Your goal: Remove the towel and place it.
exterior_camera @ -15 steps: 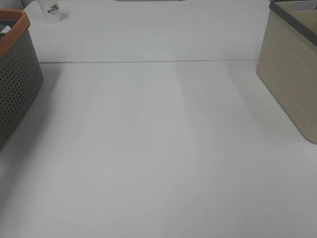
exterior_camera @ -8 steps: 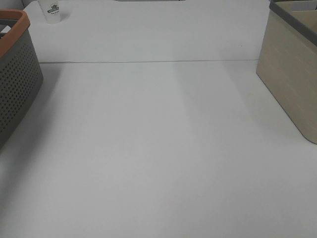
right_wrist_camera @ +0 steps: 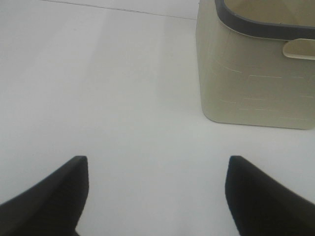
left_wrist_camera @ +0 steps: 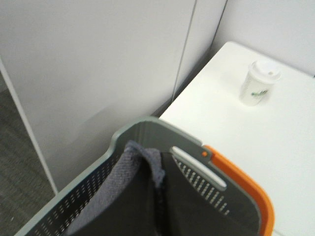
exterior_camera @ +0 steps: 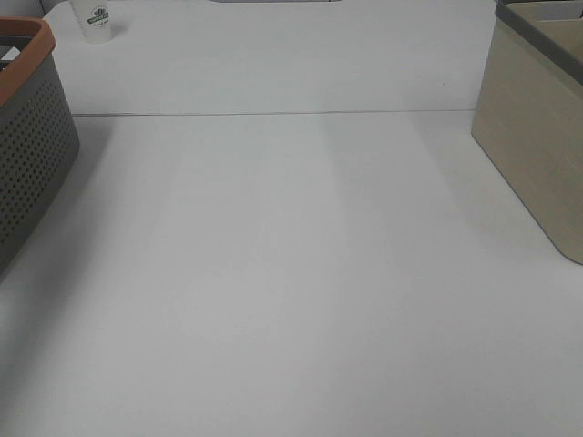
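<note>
In the left wrist view my left gripper [left_wrist_camera: 158, 189] hangs over the grey perforated basket with an orange rim [left_wrist_camera: 236, 184]. Its dark fingers [left_wrist_camera: 138, 206] are pressed together. The towel [left_wrist_camera: 120, 169], a grey-blue terry cloth, bunches at the fingertips and hangs down beside them inside the basket. In the right wrist view my right gripper [right_wrist_camera: 155, 194] is open and empty above the bare white table [right_wrist_camera: 123, 98]. Neither gripper shows in the exterior high view, and the towel does not show there either.
The grey basket [exterior_camera: 27, 137] stands at the table's left edge and a beige bin with a dark rim [exterior_camera: 537, 137] at the right, also in the right wrist view [right_wrist_camera: 256, 73]. A white paper cup [exterior_camera: 96, 20] stands far back left. A wall panel [left_wrist_camera: 98, 64] is behind the grey basket.
</note>
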Tool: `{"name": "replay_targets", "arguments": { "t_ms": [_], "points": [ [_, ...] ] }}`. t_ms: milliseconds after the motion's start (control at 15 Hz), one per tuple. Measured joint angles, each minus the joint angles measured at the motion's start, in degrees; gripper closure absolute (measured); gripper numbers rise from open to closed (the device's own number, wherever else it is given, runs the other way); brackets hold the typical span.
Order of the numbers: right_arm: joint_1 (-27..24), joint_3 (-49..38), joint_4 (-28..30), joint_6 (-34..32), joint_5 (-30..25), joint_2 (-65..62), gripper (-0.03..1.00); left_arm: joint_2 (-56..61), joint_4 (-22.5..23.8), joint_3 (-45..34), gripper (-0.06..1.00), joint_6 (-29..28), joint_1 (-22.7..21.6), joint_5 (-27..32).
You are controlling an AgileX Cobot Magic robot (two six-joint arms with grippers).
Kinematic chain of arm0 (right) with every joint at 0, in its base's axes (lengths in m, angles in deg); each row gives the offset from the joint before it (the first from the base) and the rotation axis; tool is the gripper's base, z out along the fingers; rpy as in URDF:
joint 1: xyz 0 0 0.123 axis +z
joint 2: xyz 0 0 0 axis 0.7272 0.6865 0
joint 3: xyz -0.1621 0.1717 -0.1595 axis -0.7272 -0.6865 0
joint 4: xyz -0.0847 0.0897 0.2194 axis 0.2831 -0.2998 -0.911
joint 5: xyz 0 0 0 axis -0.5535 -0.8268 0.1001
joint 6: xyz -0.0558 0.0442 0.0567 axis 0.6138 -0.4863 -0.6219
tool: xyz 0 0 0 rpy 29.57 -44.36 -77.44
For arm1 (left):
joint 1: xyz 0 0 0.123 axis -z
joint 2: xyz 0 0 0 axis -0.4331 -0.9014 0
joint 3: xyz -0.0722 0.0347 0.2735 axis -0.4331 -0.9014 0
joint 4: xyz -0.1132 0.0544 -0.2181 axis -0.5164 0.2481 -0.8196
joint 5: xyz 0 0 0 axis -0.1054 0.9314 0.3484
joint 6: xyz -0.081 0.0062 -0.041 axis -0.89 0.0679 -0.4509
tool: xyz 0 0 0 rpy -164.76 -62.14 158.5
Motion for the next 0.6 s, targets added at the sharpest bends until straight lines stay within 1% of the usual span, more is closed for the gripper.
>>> {"name": "replay_targets", "arguments": {
  "t_ms": [133, 200, 333, 467, 600],
  "points": [
    [0.0, 0.0, 0.0, 0.0, 0.0, 0.0, 0.21, 2.01, -0.17, 0.0, 0.94, 0.46, 0.4, -3.27],
    [0.0, 0.0, 0.0, 0.0, 0.0, 0.0, 0.21, 3.84, -0.11, 0.0, 0.94, 2.06, 2.06, -7.62],
    [0.0, 0.0, 0.0, 0.0, 0.0, 0.0, 0.21, 4.24, 0.06, 1.49, 0.94, 2.86, 4.35, -11.23],
    [0.0, 0.0, 0.0, 0.0, 0.0, 0.0, 0.21, 4.24, 0.34, 3.67, 0.94, 4.01, 6.25, -13.29],
    [0.0, 0.0, 0.0, 0.0, 0.0, 0.0, 0.21, 4.53, 0.4, 7.22, 0.94, 6.53, 9.57, -17.25]
  ]
}}
